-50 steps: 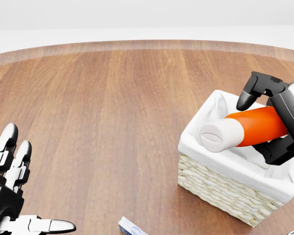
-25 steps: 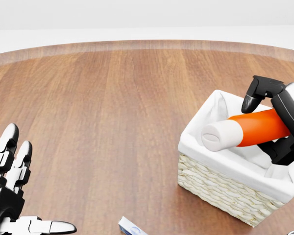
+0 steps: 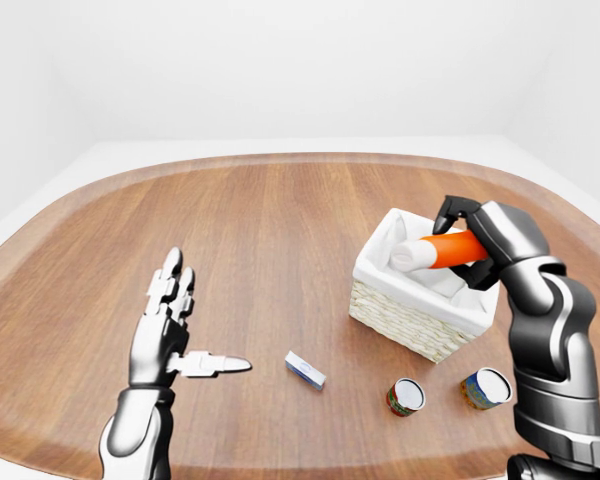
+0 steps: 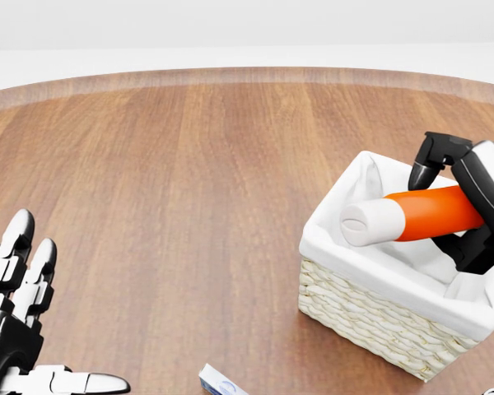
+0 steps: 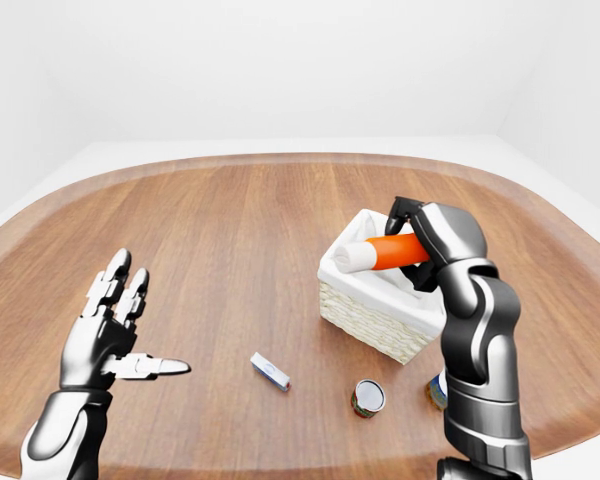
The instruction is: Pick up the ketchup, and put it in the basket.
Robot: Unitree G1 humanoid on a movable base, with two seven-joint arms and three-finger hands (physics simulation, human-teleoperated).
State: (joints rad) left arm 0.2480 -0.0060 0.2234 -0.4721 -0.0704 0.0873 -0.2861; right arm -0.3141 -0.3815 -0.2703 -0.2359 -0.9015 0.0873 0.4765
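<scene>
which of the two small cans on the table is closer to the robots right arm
The can with the blue side, the one farther to the right in the left-eye view, just beside the right arm. The other can, with a red and green side, lies farther left, toward the small white box.

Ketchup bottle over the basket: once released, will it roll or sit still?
The ketchup is round and lying sideways, so it would probably roll on bare wood. The basket walls and cloth liner should trap it. The right hand holds it level; it looks stiff.
</scene>
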